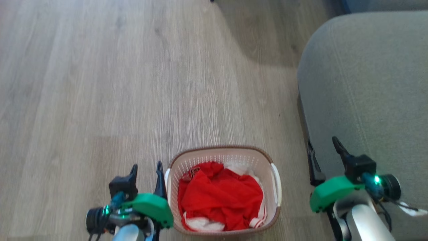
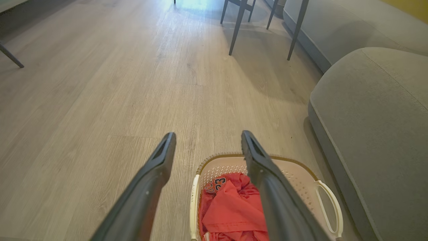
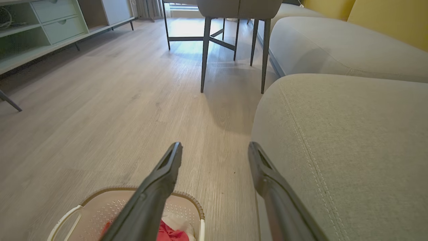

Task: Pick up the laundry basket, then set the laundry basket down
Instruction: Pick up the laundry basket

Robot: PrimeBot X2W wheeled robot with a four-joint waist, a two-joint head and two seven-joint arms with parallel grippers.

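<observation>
Laundry basket (image 1: 220, 147): sofa edge (image 1: 302, 100) right, wide floor (image 1: 100, 83) left.

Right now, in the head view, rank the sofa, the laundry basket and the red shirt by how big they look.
1. sofa, partly cut off by the frame
2. laundry basket
3. red shirt, lying inside the basket

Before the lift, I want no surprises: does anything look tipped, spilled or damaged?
Nothing stands out. The basket stands upright on the floor, with the clothes all inside it and its rim and handles looking whole. The left gripper and right gripper are open and empty.
</observation>
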